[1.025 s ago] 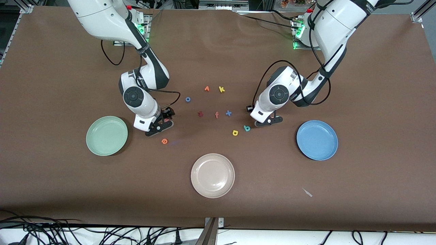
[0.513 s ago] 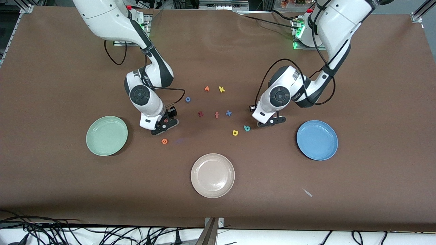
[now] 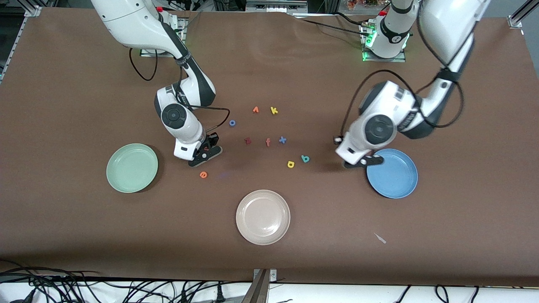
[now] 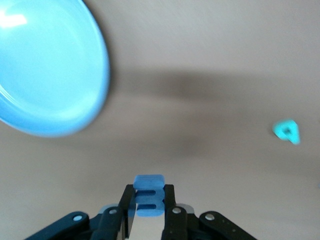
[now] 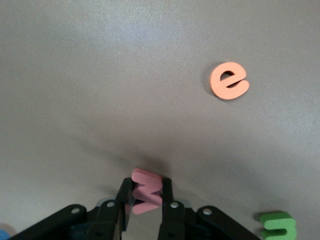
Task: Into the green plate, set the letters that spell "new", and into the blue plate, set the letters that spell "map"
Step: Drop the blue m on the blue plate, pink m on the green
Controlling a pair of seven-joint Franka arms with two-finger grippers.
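Note:
My right gripper (image 3: 205,152) (image 5: 146,187) is low at the table beside the green plate (image 3: 132,168), shut on the pink w (image 5: 146,196). The orange e (image 3: 203,174) (image 5: 229,80) lies just nearer the camera. A green n (image 5: 277,225) shows only in the right wrist view, close to that gripper. My left gripper (image 3: 365,161) (image 4: 149,192) is shut on the blue m (image 4: 149,195), over the table at the rim of the blue plate (image 3: 392,173) (image 4: 45,75). The teal p (image 3: 305,158) (image 4: 287,131) and the yellow a (image 3: 290,164) lie mid-table.
A beige-white plate (image 3: 263,216) sits nearest the camera. Mid-table lie a dark red z (image 3: 247,140), a pink f (image 3: 268,142), a blue x (image 3: 282,139), a blue o (image 3: 232,123), an orange letter (image 3: 255,110) and a yellow k (image 3: 274,110). A small scrap (image 3: 380,238) lies near the front edge.
My left arm has carried the blue m from beside the teal p over to the blue plate's rim. My right gripper has closed on the pink w.

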